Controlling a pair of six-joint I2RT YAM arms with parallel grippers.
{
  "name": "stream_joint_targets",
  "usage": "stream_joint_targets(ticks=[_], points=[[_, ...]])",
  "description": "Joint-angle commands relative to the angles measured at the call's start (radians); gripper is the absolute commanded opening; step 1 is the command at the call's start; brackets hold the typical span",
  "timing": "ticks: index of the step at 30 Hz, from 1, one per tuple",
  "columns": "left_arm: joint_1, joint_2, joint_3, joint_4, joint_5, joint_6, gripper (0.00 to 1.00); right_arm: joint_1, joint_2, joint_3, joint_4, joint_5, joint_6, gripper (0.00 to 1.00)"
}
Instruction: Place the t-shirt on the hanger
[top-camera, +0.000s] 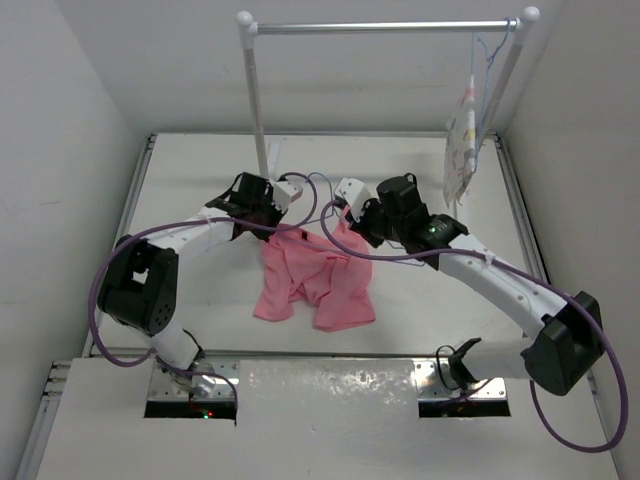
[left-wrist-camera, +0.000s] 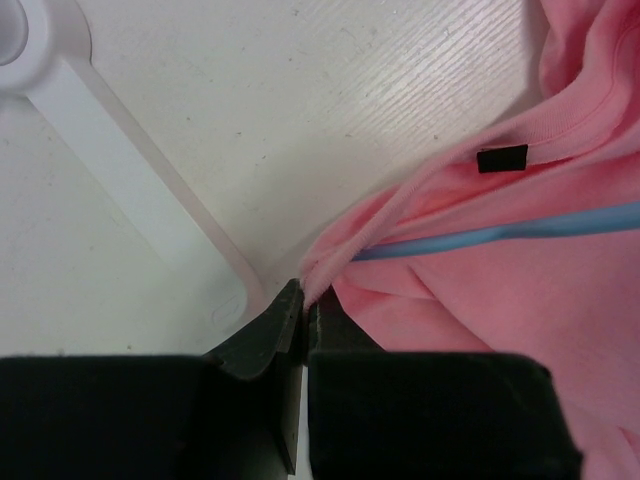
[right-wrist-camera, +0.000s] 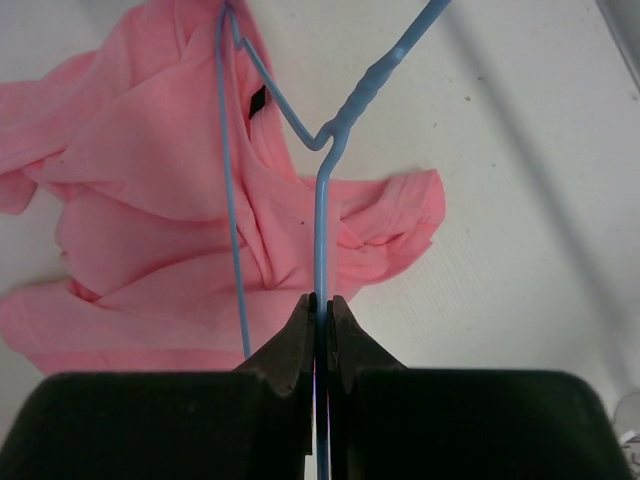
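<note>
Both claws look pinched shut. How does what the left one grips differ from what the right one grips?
The left gripper pinches soft pink cloth, the neck edge of the t-shirt; the right gripper pinches thin stiff wire, the blue hanger. The left gripper's catch sags in folds; the right gripper's runs straight out from its fingers. Shared: both sets of jaws are closed tight.

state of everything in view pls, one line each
Salmon-pink soft fabric t-shirt: crumpled on the white table, not yet hung.
Pale blue thin wire hanger: held over the shirt, one part tucked under its fabric.
Left gripper: jaws shut on the t-shirt's edge.
Right gripper: jaws shut on the hanger wire.
Silver metal clothes rail: upright.
White pastel-printed cloth: hanging from the rail's right end.
</note>
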Motion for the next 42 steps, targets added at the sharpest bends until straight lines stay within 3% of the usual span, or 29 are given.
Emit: stream_joint_targets(ticks=[1, 16, 23, 34, 38, 42], points=[[0.010, -0.003, 0.013, 0.012, 0.001, 0.016, 0.00, 0.005, -0.016, 0.072, 0.039, 0.062, -0.039, 0.00], [0.010, 0.011, 0.053, -0.005, 0.053, 0.018, 0.00, 0.005, -0.117, -0.068, 0.214, 0.058, -0.086, 0.00], [0.010, -0.001, 0.065, -0.018, 0.095, 0.018, 0.00, 0.003, -0.083, -0.104, 0.218, 0.050, -0.094, 0.00], [0.013, 0.096, 0.122, -0.054, 0.099, 0.016, 0.02, 0.003, -0.191, -0.161, 0.224, 0.107, -0.091, 0.00], [0.013, 0.050, 0.086, -0.063, 0.132, 0.056, 0.12, 0.003, -0.211, -0.184, 0.223, 0.112, -0.085, 0.00], [0.013, 0.008, 0.048, -0.113, 0.191, 0.174, 0.33, 0.003, -0.223, -0.213, 0.237, 0.148, -0.074, 0.00]])
